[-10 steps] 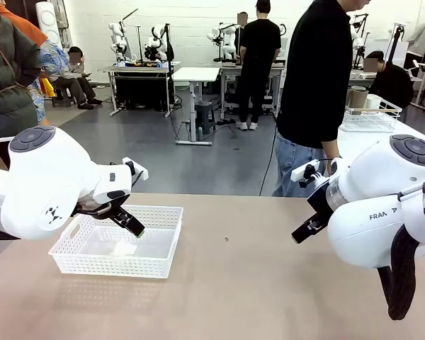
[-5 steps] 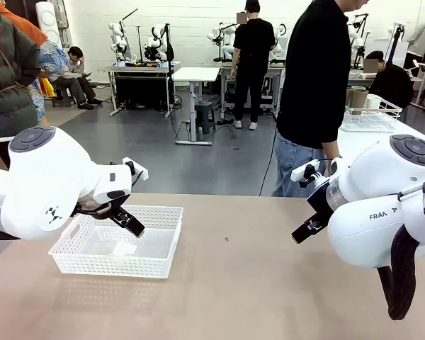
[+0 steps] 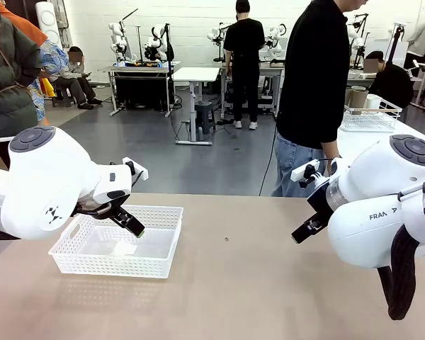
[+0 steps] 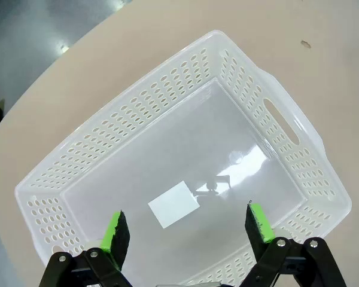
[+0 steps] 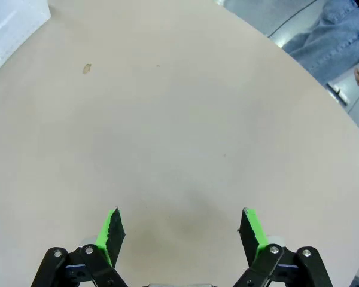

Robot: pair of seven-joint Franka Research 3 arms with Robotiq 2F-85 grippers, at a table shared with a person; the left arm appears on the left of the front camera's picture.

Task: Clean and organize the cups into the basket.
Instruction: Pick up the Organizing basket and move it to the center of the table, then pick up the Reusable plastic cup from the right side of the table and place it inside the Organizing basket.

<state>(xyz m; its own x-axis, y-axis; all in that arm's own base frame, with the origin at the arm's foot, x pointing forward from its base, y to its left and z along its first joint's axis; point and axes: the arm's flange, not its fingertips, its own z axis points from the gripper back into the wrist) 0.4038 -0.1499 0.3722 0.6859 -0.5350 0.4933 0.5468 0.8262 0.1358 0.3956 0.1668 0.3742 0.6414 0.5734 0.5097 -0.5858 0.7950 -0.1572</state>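
You've got one matte beige surface point(image 3: 269, 283), flat and plain, spanning the full width of the front view. Sitting directly on it is a shallow rectangular white plastic basket point(image 3: 110, 265) with small-holed lattice sides, a solid rim and cut-out handles. It's upright, flat on its base, on the robot's left half, close to the far edge and slightly skewed to it. There's also a small brown speck point(image 3: 227, 239) around mid-surface, apart from the basket, off its right side. The far edge of the surface borders grey floor.
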